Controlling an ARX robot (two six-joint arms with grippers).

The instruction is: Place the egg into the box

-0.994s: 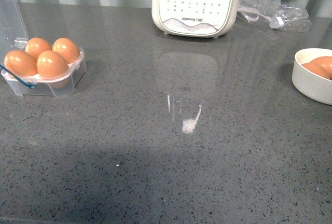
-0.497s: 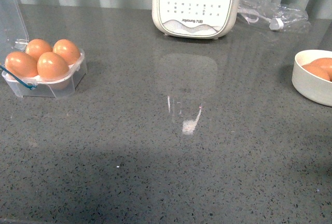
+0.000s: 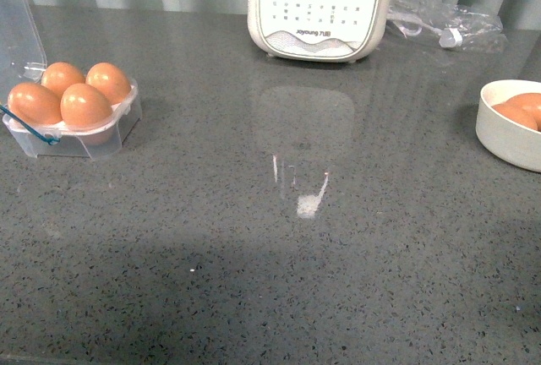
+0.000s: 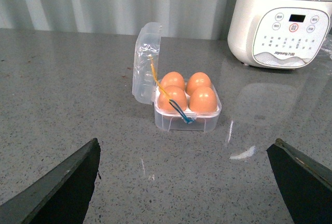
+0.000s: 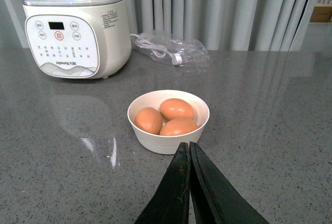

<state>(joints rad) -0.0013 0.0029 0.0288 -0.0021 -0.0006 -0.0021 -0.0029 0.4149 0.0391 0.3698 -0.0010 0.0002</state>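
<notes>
Sitting at the left edge of the desk (image 3: 338, 255), the box (image 3: 110, 133) holds four eggs (image 3: 84, 105), lid (image 3: 17, 27) up. Only wrist views show grippers: left gripper (image 4: 185, 141) spread wide, empty, facing the box; right gripper (image 5: 189, 145) pinched together, empty, beside the right-edge bowl (image 5: 155, 140).

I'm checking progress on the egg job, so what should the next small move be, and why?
Probably ease the open left pincer toward the box's raised lid to fold it shut. All four cells already hold eggs, so none from the bowl would fit, and the right pincer is shut and empty.
</notes>
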